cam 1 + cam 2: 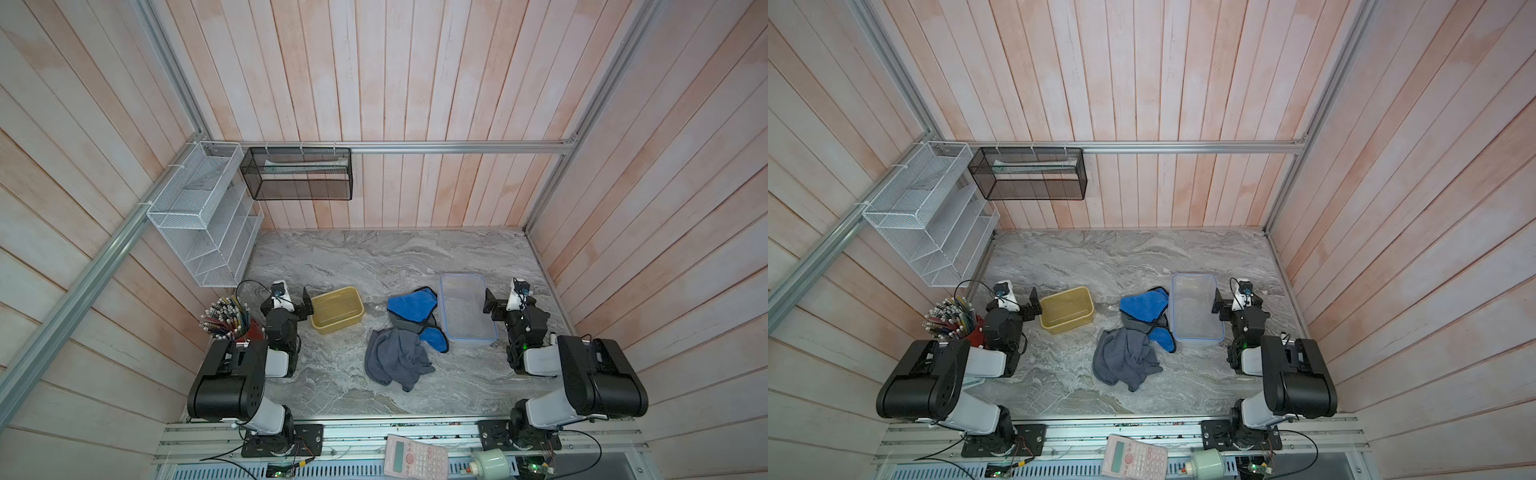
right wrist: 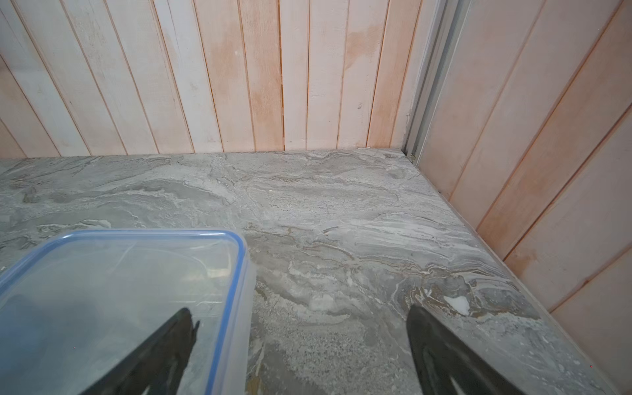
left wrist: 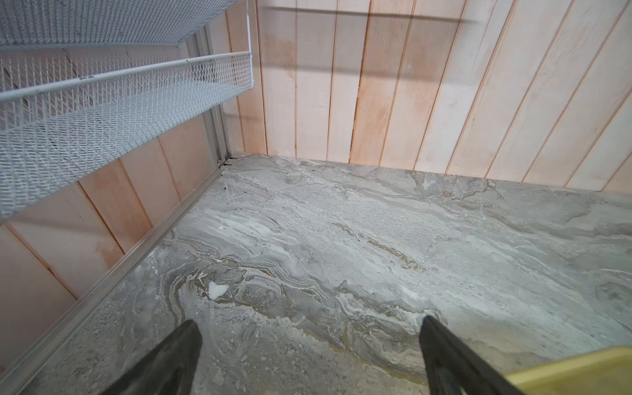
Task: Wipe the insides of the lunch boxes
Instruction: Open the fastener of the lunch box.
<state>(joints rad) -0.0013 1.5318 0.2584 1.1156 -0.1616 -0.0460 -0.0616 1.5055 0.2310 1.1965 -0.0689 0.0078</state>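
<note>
Yellow box (image 3: 581, 368) rim: left wrist | blue-rimmed box (image 2: 154, 233): right wrist

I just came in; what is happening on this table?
Two robot arms are set to wipe lunch boxes, but nothing is held yet. The left claw stands open beside the yellow box, the right claw open by the clear blue-rimmed box. A blue cloth and a grey cloth lie untouched between the boxes on the marble table.

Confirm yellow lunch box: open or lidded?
Open. The yellow lunch box shows its inner floor and walls in both top views; no lid on it.
</note>
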